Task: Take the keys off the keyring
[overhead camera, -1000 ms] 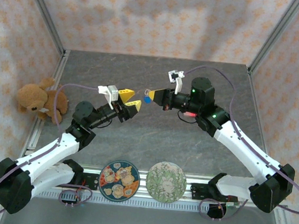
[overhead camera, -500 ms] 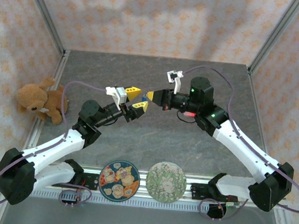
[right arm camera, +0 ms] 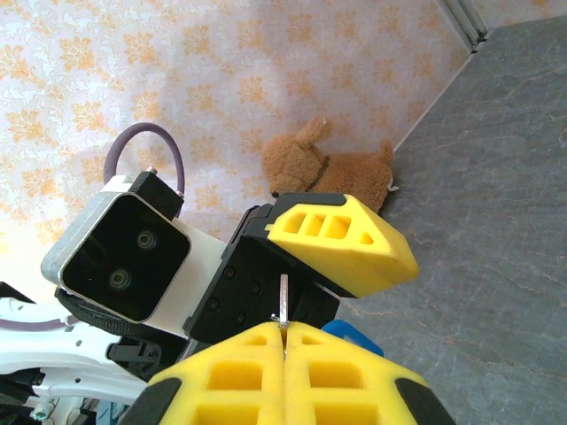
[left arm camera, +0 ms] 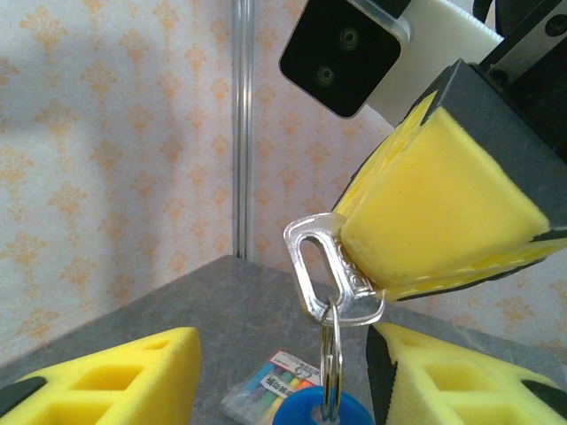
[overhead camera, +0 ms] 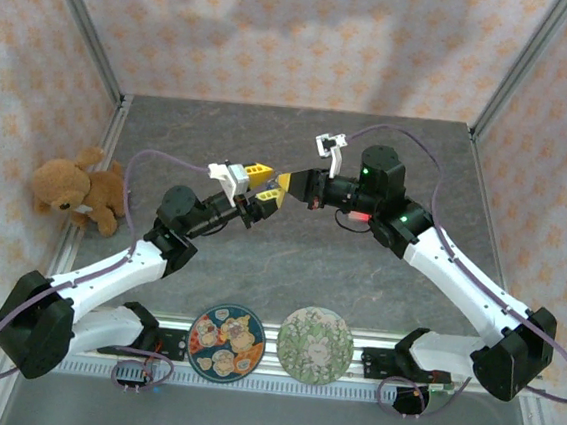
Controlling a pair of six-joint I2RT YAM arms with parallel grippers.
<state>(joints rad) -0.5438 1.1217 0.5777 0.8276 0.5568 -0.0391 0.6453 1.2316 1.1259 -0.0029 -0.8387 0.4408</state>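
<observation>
The silver key [left arm camera: 332,279] is pinched by its blade in the right gripper [overhead camera: 286,182], whose jaws are shut tight on it, above the middle of the table [overhead camera: 289,263]. The keyring [left arm camera: 330,354] hangs through the key's hole, with a blue tag [left arm camera: 317,411] below. The left gripper [overhead camera: 264,188] stands partly open, a finger on either side of the ring, seemingly not touching it.

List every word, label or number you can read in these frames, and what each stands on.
No text can be read with certainty.
Printed tag below the key: coloured lettering, too small and blurred to read.
Key: no marking can be made out.
</observation>
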